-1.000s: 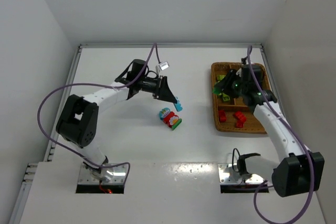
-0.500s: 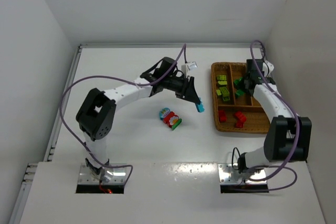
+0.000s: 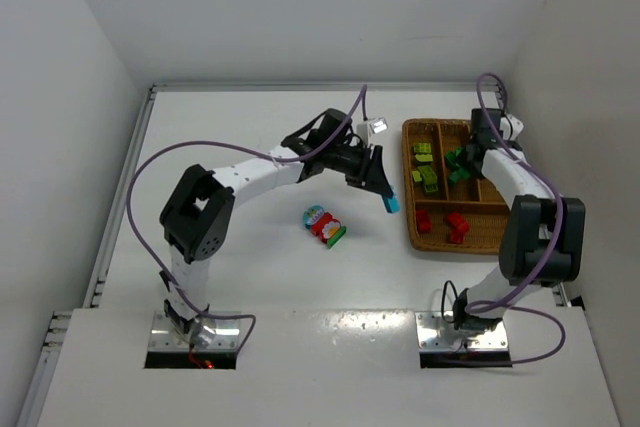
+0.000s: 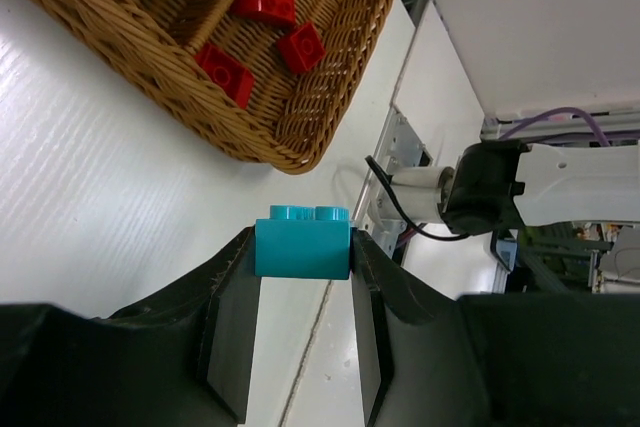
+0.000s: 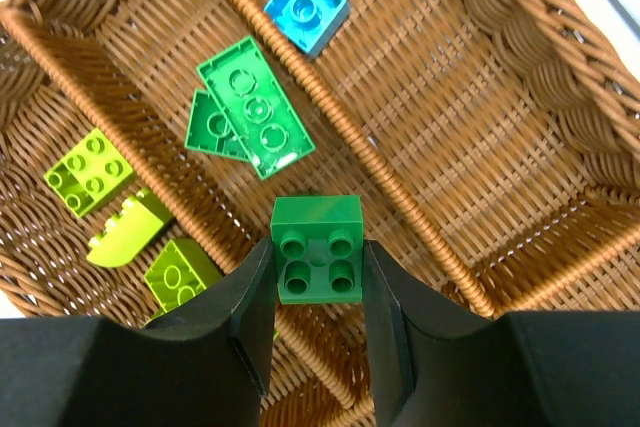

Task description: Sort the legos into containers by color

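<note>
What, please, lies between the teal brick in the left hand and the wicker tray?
Nothing but bare white table; the top external view shows that stretch between the teal brick, held in the left hand, and the wicker tray.

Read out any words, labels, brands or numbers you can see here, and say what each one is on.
None can be read.
Printed block in the stack on the table: too small to read.
White tag above the left hand: too small to read.
Teal brick in the left hand, green brick in the right hand: no lettering shows.
</note>
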Action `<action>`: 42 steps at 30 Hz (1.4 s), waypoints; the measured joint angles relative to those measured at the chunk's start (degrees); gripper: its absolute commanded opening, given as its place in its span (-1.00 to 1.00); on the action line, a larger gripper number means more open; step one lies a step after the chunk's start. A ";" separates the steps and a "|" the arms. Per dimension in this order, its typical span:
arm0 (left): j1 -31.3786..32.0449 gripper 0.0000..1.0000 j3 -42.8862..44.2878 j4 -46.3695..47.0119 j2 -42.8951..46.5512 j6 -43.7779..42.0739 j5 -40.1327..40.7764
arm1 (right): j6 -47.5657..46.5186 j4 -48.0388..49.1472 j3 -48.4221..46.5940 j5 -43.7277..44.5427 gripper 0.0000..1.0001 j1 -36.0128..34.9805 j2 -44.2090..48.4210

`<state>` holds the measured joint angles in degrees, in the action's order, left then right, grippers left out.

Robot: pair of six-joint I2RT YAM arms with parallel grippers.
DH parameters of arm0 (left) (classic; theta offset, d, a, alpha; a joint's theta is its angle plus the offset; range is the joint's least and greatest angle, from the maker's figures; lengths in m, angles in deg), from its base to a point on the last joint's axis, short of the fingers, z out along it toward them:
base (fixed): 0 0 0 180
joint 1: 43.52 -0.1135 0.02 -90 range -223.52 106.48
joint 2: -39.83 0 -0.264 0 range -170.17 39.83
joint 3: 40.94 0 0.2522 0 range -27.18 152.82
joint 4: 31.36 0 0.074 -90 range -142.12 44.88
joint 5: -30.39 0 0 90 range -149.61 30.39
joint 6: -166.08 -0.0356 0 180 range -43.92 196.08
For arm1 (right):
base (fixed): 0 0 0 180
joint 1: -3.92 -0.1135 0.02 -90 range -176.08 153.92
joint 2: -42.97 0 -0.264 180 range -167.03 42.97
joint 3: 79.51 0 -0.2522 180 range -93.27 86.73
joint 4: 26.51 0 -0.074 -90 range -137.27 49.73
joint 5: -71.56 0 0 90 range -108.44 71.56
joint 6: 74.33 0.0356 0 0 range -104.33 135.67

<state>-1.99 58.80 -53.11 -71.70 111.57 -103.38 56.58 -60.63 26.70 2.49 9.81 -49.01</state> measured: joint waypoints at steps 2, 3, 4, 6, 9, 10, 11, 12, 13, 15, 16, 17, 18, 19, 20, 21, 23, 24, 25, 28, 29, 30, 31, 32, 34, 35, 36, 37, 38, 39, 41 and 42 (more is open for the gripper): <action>0.02 -1.00 0.00 -0.22 -0.02 0.15 0.15 | 0.00 0.57 0.00 0.02 -0.35 0.35 0.04; 0.02 -1.00 0.02 -0.22 -0.02 0.17 0.24 | 0.00 0.72 0.00 0.02 -0.35 0.42 0.07; 0.02 -1.00 0.07 -0.22 -0.02 0.17 0.28 | 0.00 0.76 0.00 0.04 -0.35 0.72 0.11; 0.04 -1.00 0.33 -0.37 -0.09 0.24 0.33 | 0.00 0.79 0.00 -0.04 -0.35 1.40 0.17; 0.24 -1.00 2.49 -0.52 -1.16 0.68 0.37 | 0.02 0.87 0.00 -0.50 -0.35 3.98 0.42; 0.39 -1.00 3.56 -0.55 -1.70 0.81 0.37 | 0.02 0.83 -0.11 -0.70 -0.35 5.16 0.42; 0.61 -1.00 4.66 -0.50 -2.21 1.03 0.42 | 0.00 0.83 -0.26 -0.87 -0.35 5.97 0.37; 0.81 -1.00 5.75 -0.59 -2.82 1.11 0.52 | 0.00 0.57 -0.72 -0.83 -0.35 6.86 0.20; 1.05 -1.00 6.91 -0.52 -3.54 1.25 0.61 | 0.00 0.39 -1.22 -0.94 -0.35 7.37 0.04; 1.46 -1.00 9.73 -0.61 -5.29 1.44 0.66 | -0.07 0.52 -2.03 -1.44 -0.35 7.50 -0.17; 1.62 -1.00 11.13 -0.61 -6.32 1.51 0.74 | -0.20 0.59 -2.32 -1.84 -0.35 7.21 -0.22; 1.68 -1.00 12.37 -0.66 -7.21 1.60 0.74 | -0.24 0.79 -2.40 -2.19 -0.35 6.84 -0.22; 1.68 -1.00 13.31 -0.66 -7.91 1.68 0.79 | -0.31 0.85 -2.40 -2.71 -0.35 6.43 -0.22; 1.68 -1.00 14.01 -0.76 -8.50 1.70 0.79 | -0.39 0.83 -2.40 -3.34 -0.35 6.12 -0.26; 1.68 -1.00 14.45 -0.85 -8.90 1.84 0.85 | -0.46 0.85 -2.40 -3.69 -0.30 5.90 -0.35; 1.68 -1.00 14.86 -1.03 -9.25 2.01 0.94 | -0.57 0.94 -2.40 -4.28 -0.27 5.57 -0.48; 1.68 -1.00 15.43 -1.46 -9.66 2.32 1.11 | -0.79 0.92 -2.40 -5.18 0.06 5.09 -1.03; 1.66 -1.00 15.56 -1.77 -9.68 2.49 1.20 | -0.85 0.92 -2.40 -5.64 0.21 4.76 -1.49; 1.68 -1.00 15.87 -2.10 -9.73 2.58 1.20 | -1.05 0.81 -2.40 -6.03 0.38 4.70 -1.95; 1.68 -1.00 17.49 -2.29 -10.29 2.84 1.33 | -1.68 -0.37 -2.86 -6.73 0.48 4.09 -3.30; 1.66 -1.00 17.99 -2.25 -10.51 2.97 1.40 | -1.73 -1.05 -3.26 -6.91 0.48 4.02 -3.54; 1.68 -1.00 18.47 -2.32 -10.67 3.04 1.42 | -1.75 -1.53 -3.69 -7.21 0.48 4.02 -3.58; 1.66 -1.00 18.86 -2.29 -10.80 3.15 1.44 | -1.77 -2.12 -4.20 -7.37 0.48 4.00 -3.54; 1.66 -1.00 19.39 -2.27 -11.04 3.32 1.44 | -1.75 -2.43 -4.66 -7.50 0.44 3.96 -3.26; 1.68 -1.00 20.37 -2.27 -11.56 3.65 1.49 | -1.55 -2.84 -5.01 -7.50 0.36 3.85 -1.95; 1.68 -1.00 20.79 -2.23 -11.93 3.87 1.51 | -1.42 -3.21 -4.94 -7.50 0.33 3.85 -0.09; 1.68 -1.00 21.24 -2.23 -12.31 4.07 1.53 | -1.22 -3.58 -4.70 -7.50 0.30 3.87 1.88; 1.68 -1.00 21.53 -2.27 -12.68 4.17 1.57 | -1.01 -3.82 -4.24 -7.48 0.30 3.89 4.44; 1.66 -1.00 21.92 -2.27 -13.11 4.26 1.53 | -0.81 -3.85 -3.69 -7.50 0.30 3.93 7.06; 1.66 -1.00 22.27 -2.23 -13.57 4.28 1.51 | -0.81 -4.13 -3.15 -7.54 0.30 4.00 10.14; 1.42 -1.00 22.29 -2.34 -14.05 4.26 1.38 | -1.01 -4.68 -2.38 -8.74 0.30 4.09 15.41; 1.25 -1.00 22.18 -2.47 -14.10 4.26 1.33 | -1.29 -5.01 -2.05 -9.73 0.30 4.09 17.62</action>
<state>-0.74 80.98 -55.58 -85.79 115.83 -102.05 55.29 -65.64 24.64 -7.24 13.90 -31.40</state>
